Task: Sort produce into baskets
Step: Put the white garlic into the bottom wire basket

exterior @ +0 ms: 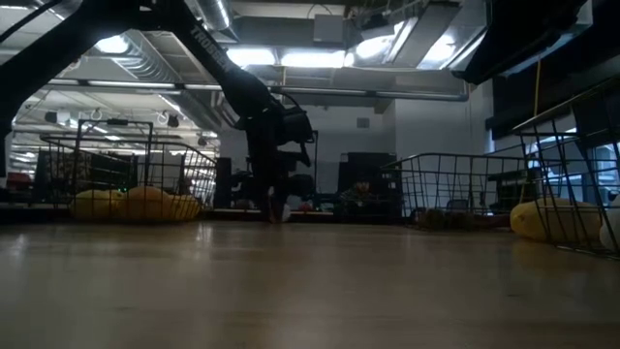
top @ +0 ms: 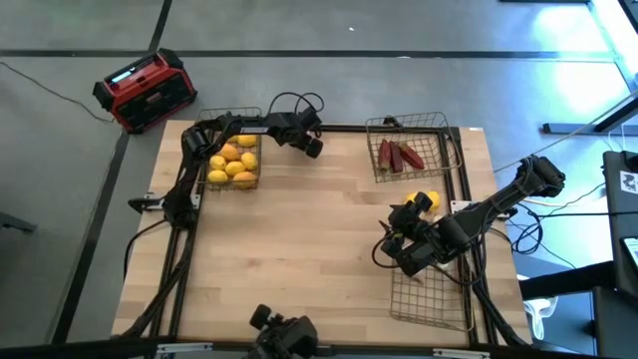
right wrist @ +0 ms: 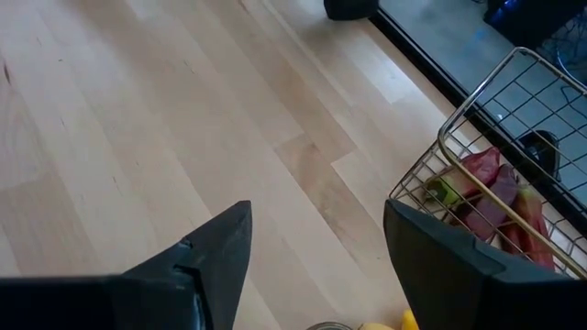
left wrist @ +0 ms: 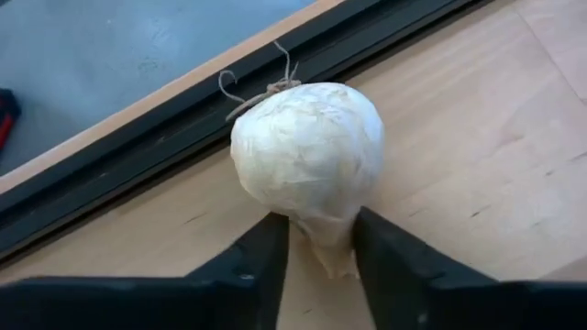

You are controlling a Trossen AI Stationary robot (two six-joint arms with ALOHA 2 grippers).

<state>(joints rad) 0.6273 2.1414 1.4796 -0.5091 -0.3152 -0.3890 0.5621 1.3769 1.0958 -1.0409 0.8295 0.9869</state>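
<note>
At the 10 o'clock part of the table stands the left wire basket, loaded with round yellow and orange lemon-like fruits. Just beside it, toward 11 o'clock near the table's far edge, the left gripper is closing on a white garlic bulb. Its two dark fingers are narrowing onto the bulb's tapered lower end, while the rounded body and dry stringy tip project beyond them.

The bulb is judged light, firm at the core, with a papery skin that could flake or slide. A hold on the taper is likely marginal; a grasp across the widest part of the body would probably be more secure. Only moderate squeeze is advised.

At 1 o'clock, the far right wire basket contains dark red elongated pieces. These appear soft-skinned and are best taken across their short axis.

At 3 o'clock, a yellow fruit lies at the far end of the near right wire basket. The right gripper hangs beside it, fingers partly open and holding nothing.
</note>
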